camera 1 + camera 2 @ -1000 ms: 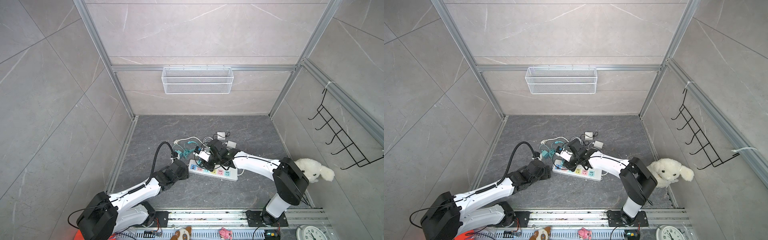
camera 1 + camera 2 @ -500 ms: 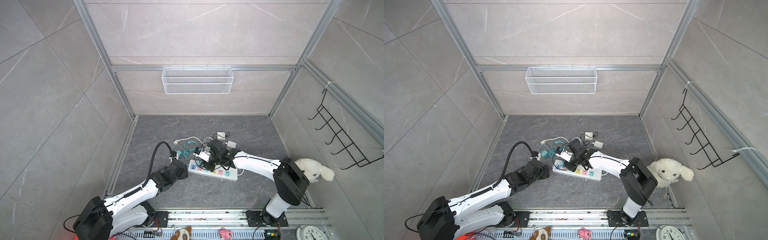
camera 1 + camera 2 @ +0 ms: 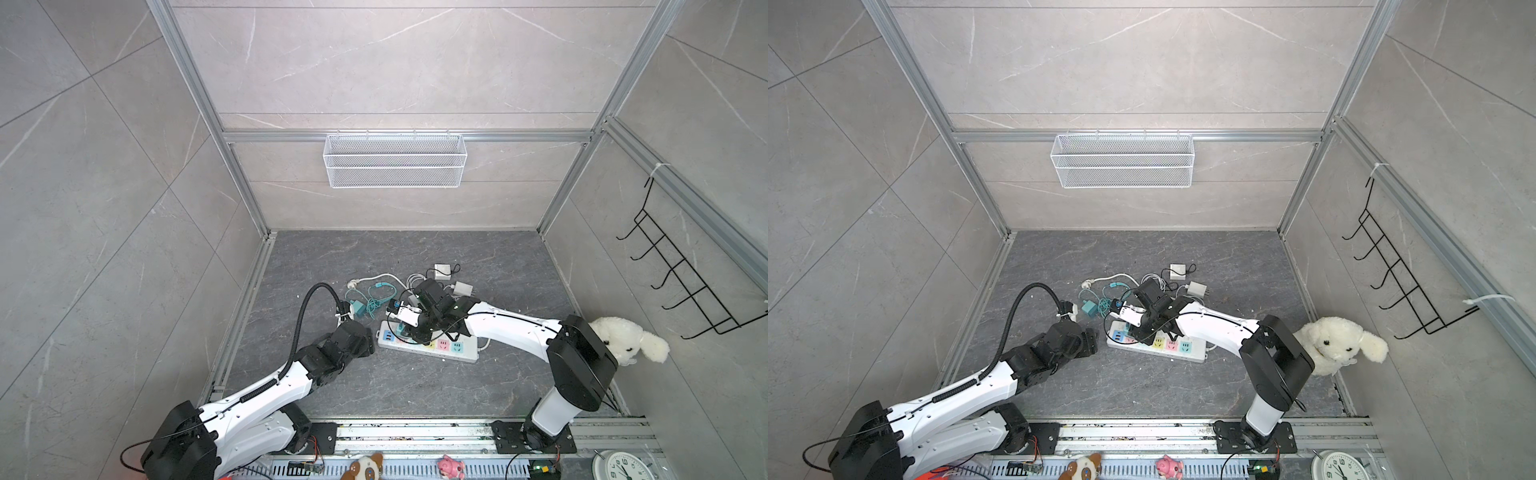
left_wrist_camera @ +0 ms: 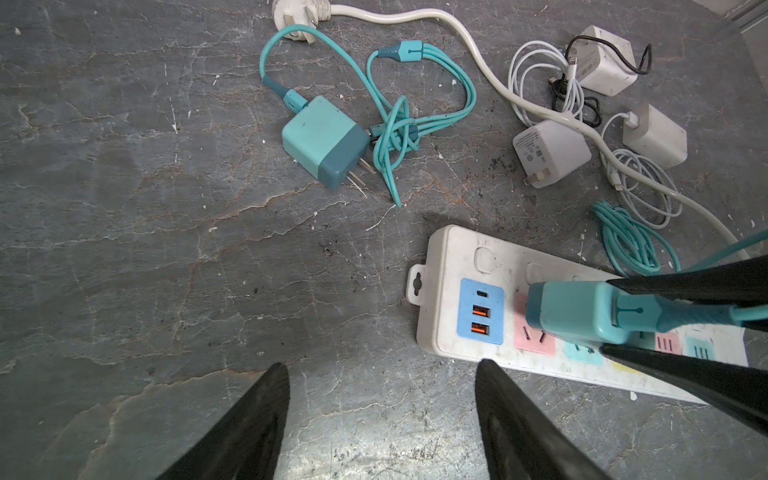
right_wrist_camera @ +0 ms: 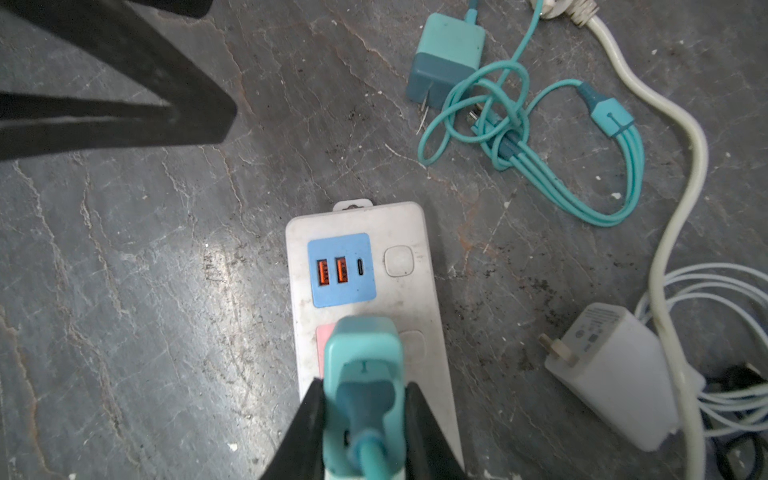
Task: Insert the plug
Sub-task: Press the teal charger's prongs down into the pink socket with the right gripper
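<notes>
My right gripper (image 5: 363,386) is shut on the teal plug (image 5: 361,353), one finger on each side of its body. The plug is held over the pink socket of the white power strip (image 5: 411,232), just behind the blue USB panel; its prongs are hidden. The left wrist view shows the plug (image 4: 577,311) close above the strip (image 4: 449,257), with the pink socket's slots showing beneath it. My left gripper (image 4: 382,365) is open and empty over bare floor, just off the strip's USB end. In both top views the two grippers (image 3: 368,338) (image 3: 409,330) are near each other.
A second teal charger (image 4: 324,141) with a knotted teal cable lies beyond the strip. White chargers (image 4: 552,153) (image 4: 656,133), coiled white cables and a thick white cord (image 4: 469,37) lie beside it. A plush dog (image 3: 623,340) sits at the right wall, a wire basket (image 3: 395,160) on the back wall.
The left arm has risen slightly, and its open gripper has stayed by the strip's end. The right gripper has held the plug in the same place.
</notes>
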Motion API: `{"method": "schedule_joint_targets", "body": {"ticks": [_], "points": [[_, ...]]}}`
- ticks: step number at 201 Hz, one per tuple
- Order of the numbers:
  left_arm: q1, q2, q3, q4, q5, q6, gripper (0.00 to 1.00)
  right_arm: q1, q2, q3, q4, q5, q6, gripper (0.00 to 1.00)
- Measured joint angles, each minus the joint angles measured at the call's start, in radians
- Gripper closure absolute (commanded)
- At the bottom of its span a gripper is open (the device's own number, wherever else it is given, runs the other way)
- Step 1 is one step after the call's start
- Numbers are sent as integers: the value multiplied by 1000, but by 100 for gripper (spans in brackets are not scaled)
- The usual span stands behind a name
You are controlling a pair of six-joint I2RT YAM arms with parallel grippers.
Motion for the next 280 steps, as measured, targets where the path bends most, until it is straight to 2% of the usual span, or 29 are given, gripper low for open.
{"method": "schedule_joint_targets", "body": {"ticks": [123,198,280], "points": [[0,-11,0,1,-13,7,26,0,6,5,-13,-1,-17,90],[0,-3,0,1,-13,15,26,0,6,1,-9,7,43,90],[0,-14,-21,3,0,21,25,10,3,-3,3,12,50,91]]}}
